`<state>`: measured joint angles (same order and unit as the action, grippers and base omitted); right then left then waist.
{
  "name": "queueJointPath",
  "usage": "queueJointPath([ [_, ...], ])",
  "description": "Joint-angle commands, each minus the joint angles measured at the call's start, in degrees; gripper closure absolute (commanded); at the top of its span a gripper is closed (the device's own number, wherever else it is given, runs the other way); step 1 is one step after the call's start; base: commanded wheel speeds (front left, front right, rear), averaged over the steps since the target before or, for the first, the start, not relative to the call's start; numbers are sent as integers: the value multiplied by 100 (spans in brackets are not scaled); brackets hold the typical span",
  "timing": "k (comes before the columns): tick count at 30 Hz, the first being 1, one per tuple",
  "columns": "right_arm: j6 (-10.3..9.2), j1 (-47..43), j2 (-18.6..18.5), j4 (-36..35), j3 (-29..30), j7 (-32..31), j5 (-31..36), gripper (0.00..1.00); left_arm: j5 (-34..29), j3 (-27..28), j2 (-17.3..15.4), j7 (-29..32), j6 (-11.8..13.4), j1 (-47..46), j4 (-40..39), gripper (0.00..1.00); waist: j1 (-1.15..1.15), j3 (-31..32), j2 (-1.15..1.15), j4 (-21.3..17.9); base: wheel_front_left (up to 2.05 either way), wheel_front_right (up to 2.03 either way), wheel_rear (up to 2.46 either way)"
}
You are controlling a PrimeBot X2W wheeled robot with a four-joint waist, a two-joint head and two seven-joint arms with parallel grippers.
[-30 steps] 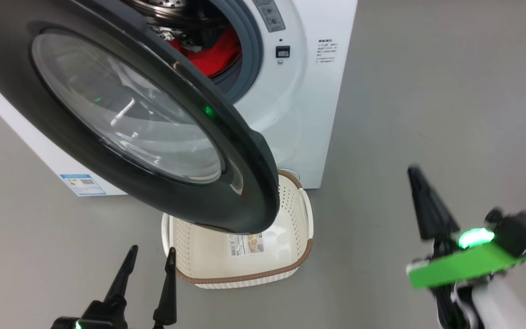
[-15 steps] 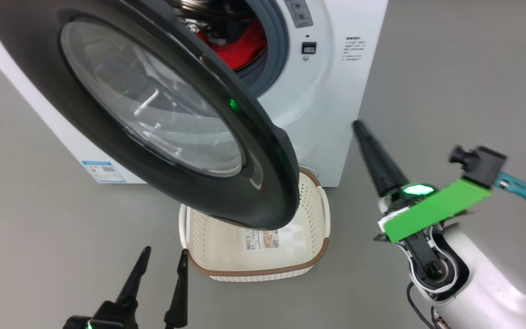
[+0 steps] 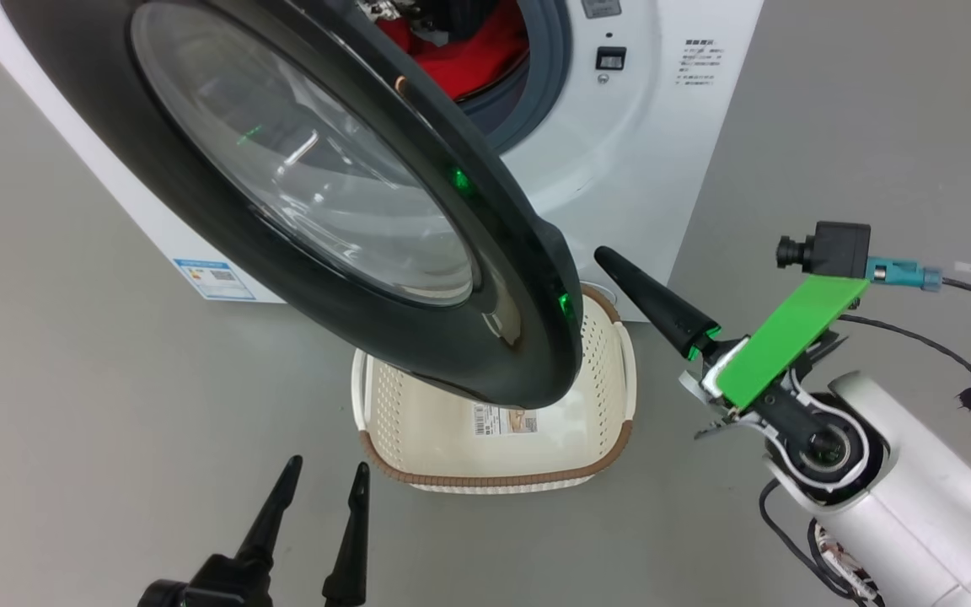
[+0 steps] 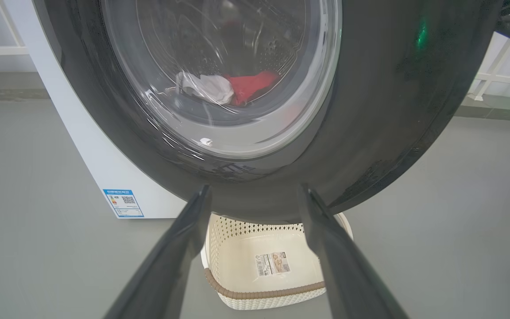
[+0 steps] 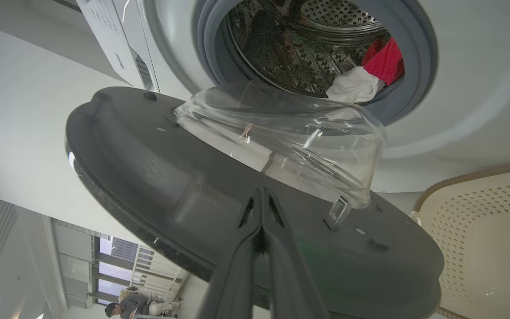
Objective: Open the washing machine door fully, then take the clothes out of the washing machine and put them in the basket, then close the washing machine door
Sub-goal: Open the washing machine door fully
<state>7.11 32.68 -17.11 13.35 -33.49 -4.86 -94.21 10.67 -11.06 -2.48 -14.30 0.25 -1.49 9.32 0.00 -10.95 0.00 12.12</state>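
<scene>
The large round washing machine door (image 3: 308, 177), with its glossy black rim and bulging clear glass window, stands partly open. It slants out from the front of the white front-loading washing machine (image 3: 620, 169), with its free edge nearest the robot. The outer face is turned to the robot's left and the inner face (image 5: 171, 177) to its right.

Behind the door, inside the grey rubber gasket (image 5: 419, 53) and against the perforated steel drum (image 5: 308, 44), lie a small red garment (image 5: 385, 60) and a crumpled white garment (image 5: 352, 86), touching each other. From the left wrist view both are seen only through the door's glass (image 4: 206, 88), so the door stands between that arm and the opening.

Under the door's lower rim, on the grey floor (image 3: 72, 421), sits a small cream-white perforated plastic basket with a brown woven-look rim (image 3: 494, 480). The door overhangs its far half, and a paper label (image 3: 502, 419) shows on its bottom. A blue sticker (image 4: 123, 203) marks the machine's lower corner beyond the door's outer face.

The right gripper (image 3: 605, 257) has its two dark fingers pressed together, holding nothing. It reaches from a pale bent forearm carrying a green plate (image 3: 789, 337) and points at the door's free edge from the inner side. Whether it touches the door cannot be told. The left gripper (image 3: 327, 464) hovers low before the outer face, its fingers (image 4: 171, 257) spread wide and empty, aimed at the door's lower rim.
</scene>
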Motion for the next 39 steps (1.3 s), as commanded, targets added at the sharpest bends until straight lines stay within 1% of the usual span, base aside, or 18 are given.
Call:
queueJointPath([
  [1,37,115,88,-98,53,-75,-132,100,23,160,-40,-70,48,-197,-113,0,0,-24,0,29,0,0,0],
  [7,37,144,283,110,337,-752,-359,100,82,67,-40,-70,47,-235,-99,0,0,-54,0,118,0,0,0],
  [11,37,126,396,240,438,-1142,-340,100,102,35,-40,-70,53,-238,-91,0,0,-44,0,183,0,0,0],
  [18,37,-75,591,267,627,-1597,-249,100,113,30,-40,-70,65,-183,-71,0,0,62,0,322,0,0,0],
  [29,37,-450,936,162,640,-2156,-34,100,59,107,-40,-70,81,9,-78,0,0,402,0,635,0,0,0],
  [36,37,-602,1086,152,628,-2303,77,100,46,149,-40,-70,80,106,-77,0,0,562,0,882,0,0,0],
  [39,37,-680,1165,164,620,-2366,126,100,77,156,-40,-70,84,170,-75,0,0,639,0,1056,0,0,0],
])
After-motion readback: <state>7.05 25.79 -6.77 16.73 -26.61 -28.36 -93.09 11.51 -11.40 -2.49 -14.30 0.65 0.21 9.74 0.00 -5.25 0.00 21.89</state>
